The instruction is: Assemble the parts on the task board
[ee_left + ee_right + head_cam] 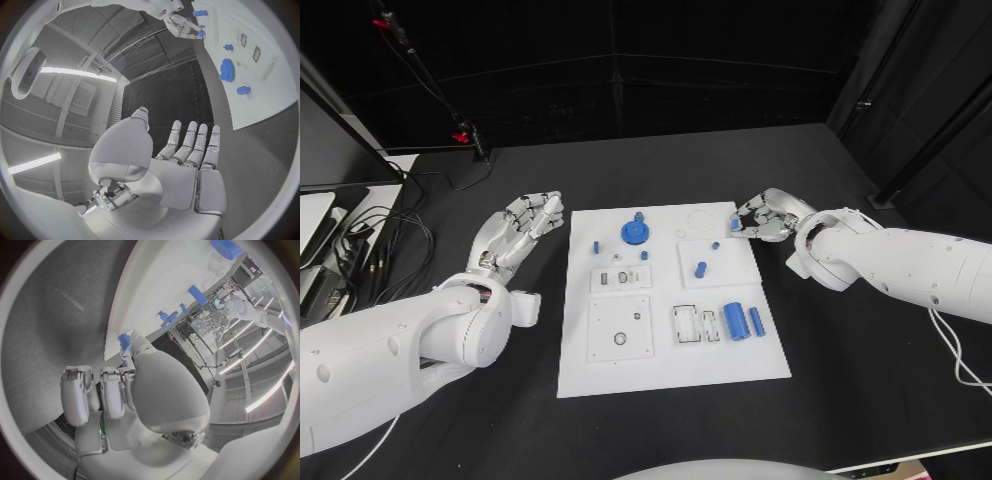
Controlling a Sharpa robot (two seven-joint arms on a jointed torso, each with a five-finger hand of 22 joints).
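- Right hand [764, 217] at the upper right edge of the white board [733, 365]; fingers curled in, pinching a small blue piece [734, 224]. Same pinch seen in right wrist view [125, 341].
- Left hand [524, 228] beside the board's left edge, centre left of frame; flat, fingers straight and close together, holding nothing.
- Blue gear [636, 231] flat in the board's upper middle; small peg [701, 268] just right of centre; two blue cylinders [744, 323] lying side by side lower right.
- Likely light, stiff plastic, smooth; fingertip pinch across the short sides probably best. Cylinders apt to roll if nudged.
- Board thin, lying loose on the matte black table [877, 400]; could slide under a sideways push.
- Dark curtained backdrop; cables [387, 235] at the far left.
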